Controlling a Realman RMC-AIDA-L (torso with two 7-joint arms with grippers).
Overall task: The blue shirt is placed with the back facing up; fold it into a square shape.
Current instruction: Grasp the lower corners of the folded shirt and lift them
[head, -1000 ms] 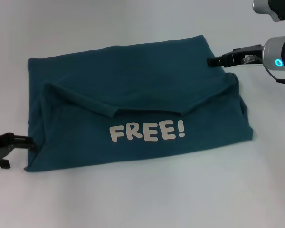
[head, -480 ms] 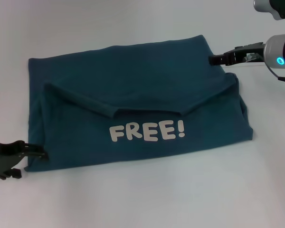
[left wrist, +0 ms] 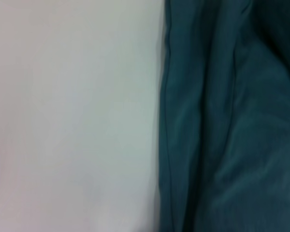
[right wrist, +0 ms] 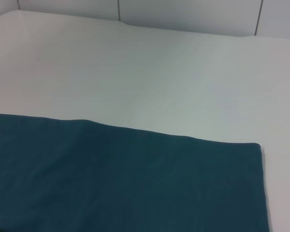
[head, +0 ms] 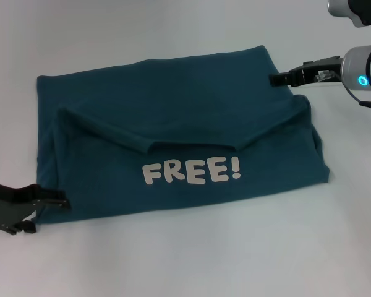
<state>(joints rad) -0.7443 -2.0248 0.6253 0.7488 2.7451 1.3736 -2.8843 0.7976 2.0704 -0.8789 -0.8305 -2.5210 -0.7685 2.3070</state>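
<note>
The blue shirt [head: 173, 117] lies spread on the white table, its near part folded over so that the cream "FREE!" lettering [head: 191, 171] faces up. My left gripper [head: 54, 201] sits low at the shirt's near left corner, its tip over the cloth edge. The left wrist view shows that shirt edge [left wrist: 222, 125] close up beside bare table. My right gripper [head: 278, 78] hovers at the shirt's far right edge, well above the table and not touching it. The shirt's far right corner [right wrist: 135, 183] fills the lower part of the right wrist view.
White table [head: 185, 260] surrounds the shirt on all sides. A tiled wall [right wrist: 183, 14] rises behind the table's far edge in the right wrist view.
My left gripper has moved right and slightly nearer, from beside the shirt's left edge onto its near left corner. The right gripper stayed almost still.
</note>
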